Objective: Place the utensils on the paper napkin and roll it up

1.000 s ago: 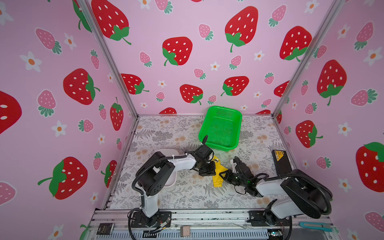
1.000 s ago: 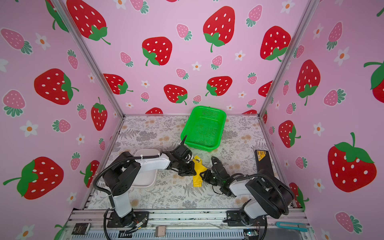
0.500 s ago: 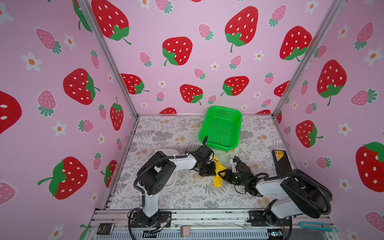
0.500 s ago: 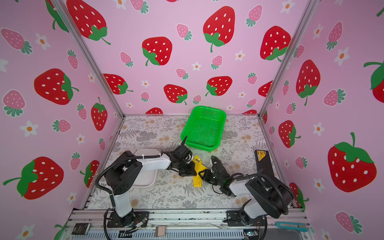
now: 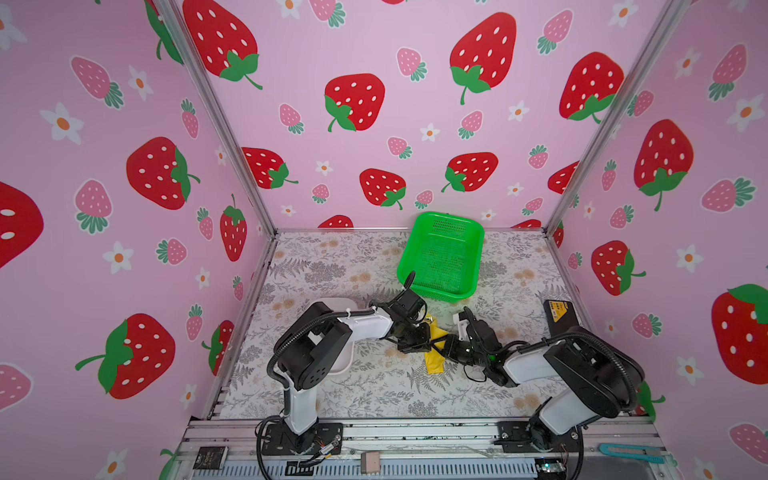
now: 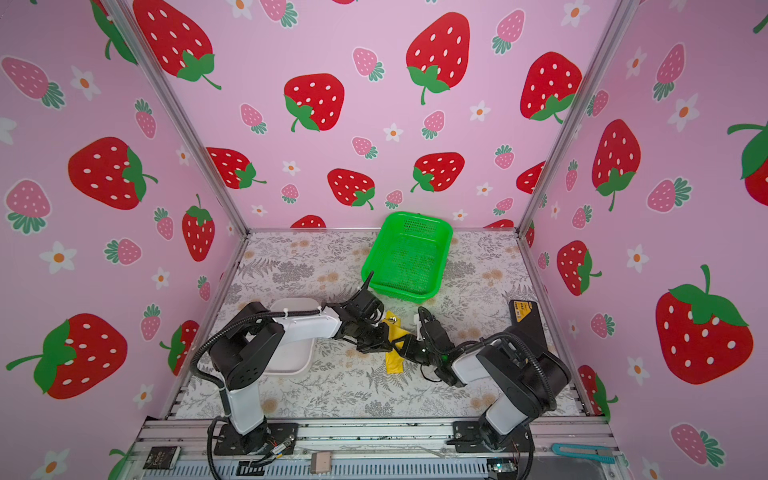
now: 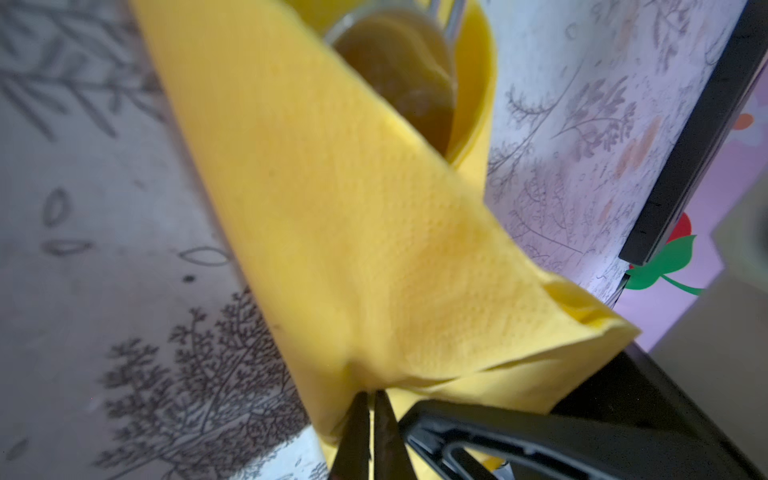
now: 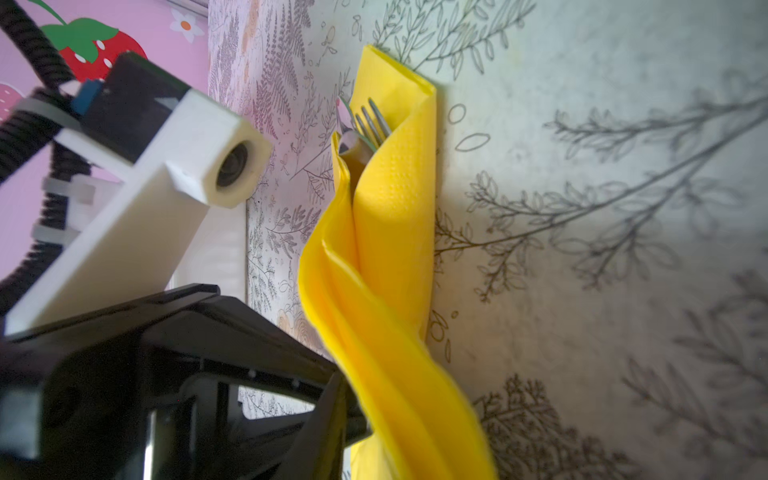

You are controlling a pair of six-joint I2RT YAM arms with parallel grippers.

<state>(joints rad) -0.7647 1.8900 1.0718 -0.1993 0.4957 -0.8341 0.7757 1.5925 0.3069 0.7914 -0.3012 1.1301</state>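
Observation:
The yellow paper napkin (image 5: 434, 362) (image 6: 394, 362) lies on the floral table, folded lengthwise into a loose roll around the utensils. Fork tines (image 8: 374, 124) and a spoon bowl (image 7: 399, 70) stick out of its far end; the knife is hidden. My left gripper (image 7: 371, 392) (image 5: 426, 338) is shut, pinching a fold of the napkin (image 7: 353, 228). My right gripper (image 5: 445, 350) (image 6: 405, 347) meets the roll from the other side. One of its fingers (image 8: 328, 419) rests against the napkin (image 8: 395, 216); the paper covers the other.
A green mesh basket (image 5: 478, 249) stands behind the grippers. A white tray (image 5: 336, 303) lies partly under the left arm. A black box with a yellow label (image 5: 559, 311) sits at the right wall. The left wrist's white camera mount (image 8: 166, 187) is close to the roll.
Almost nothing has moved. The right gripper has edged slightly towards the left gripper along the napkin roll.

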